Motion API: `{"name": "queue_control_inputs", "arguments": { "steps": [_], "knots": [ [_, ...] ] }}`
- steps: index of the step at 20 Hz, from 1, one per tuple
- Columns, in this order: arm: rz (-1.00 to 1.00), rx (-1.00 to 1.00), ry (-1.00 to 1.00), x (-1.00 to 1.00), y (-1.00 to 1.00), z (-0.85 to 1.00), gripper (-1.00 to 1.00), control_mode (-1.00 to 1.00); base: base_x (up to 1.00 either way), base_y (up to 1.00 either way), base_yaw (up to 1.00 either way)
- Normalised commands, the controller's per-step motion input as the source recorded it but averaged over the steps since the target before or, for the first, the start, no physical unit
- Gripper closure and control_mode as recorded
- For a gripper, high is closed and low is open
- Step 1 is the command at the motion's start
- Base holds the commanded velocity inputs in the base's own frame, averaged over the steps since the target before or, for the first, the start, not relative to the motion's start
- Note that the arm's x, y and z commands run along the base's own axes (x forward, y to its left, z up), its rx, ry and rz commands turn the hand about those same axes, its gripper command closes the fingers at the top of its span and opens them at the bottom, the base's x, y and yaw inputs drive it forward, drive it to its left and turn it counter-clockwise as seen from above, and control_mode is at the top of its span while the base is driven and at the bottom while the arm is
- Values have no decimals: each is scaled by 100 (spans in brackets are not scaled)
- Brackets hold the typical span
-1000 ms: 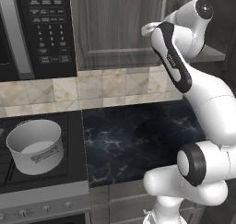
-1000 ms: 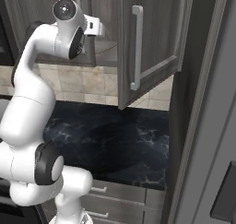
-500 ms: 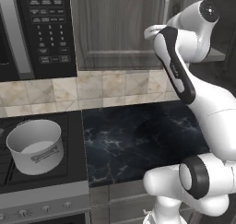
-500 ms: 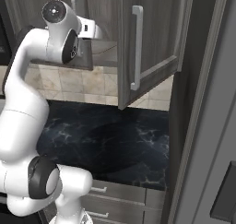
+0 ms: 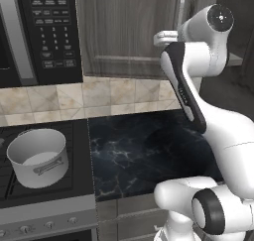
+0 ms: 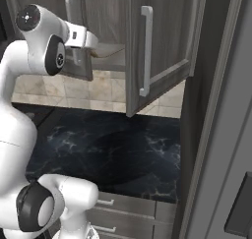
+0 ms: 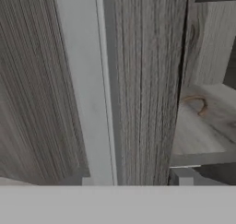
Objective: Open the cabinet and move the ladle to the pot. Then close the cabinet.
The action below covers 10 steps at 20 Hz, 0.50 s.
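Observation:
The cabinet's left door (image 5: pixel 124 31) is partly open and its right door (image 6: pixel 162 41) hangs swung open. My gripper (image 7: pixel 131 178) is at the left door's free edge. One fingertip (image 7: pixel 77 179) is just outside the silver bar handle (image 7: pixel 85 89); the other (image 7: pixel 183 176) is just past the door's edge, so the jaws clamp handle and edge together. In the base views my gripper (image 5: pixel 158 36) (image 6: pixel 93 40) is up against that door. The ladle's brownish hooked handle (image 7: pixel 199 105) lies on the shelf inside. The grey pot (image 5: pixel 37 155) stands on the stove at lower left.
A black microwave (image 5: pixel 44 31) hangs left of the cabinet, above the stove (image 5: pixel 30 190). A black marble counter (image 5: pixel 144 150) lies under the cabinet. A tall dark panel (image 6: pixel 216 110) closes off the right side, next to the open door.
The arm's upper links have come down and the hand has settled slightly lower against the left door's edge. The left door has swung further open; the right door and pot have not moved.

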Motion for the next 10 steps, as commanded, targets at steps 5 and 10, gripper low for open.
{"name": "queue_control_inputs", "arguments": {
  "steps": [5,10],
  "knots": [
    [-10,0,0,-37,15,0,100,-100,0,0,0],
    [-7,0,0,-15,3,0,100,-100,0,0,0]
  ]
}}
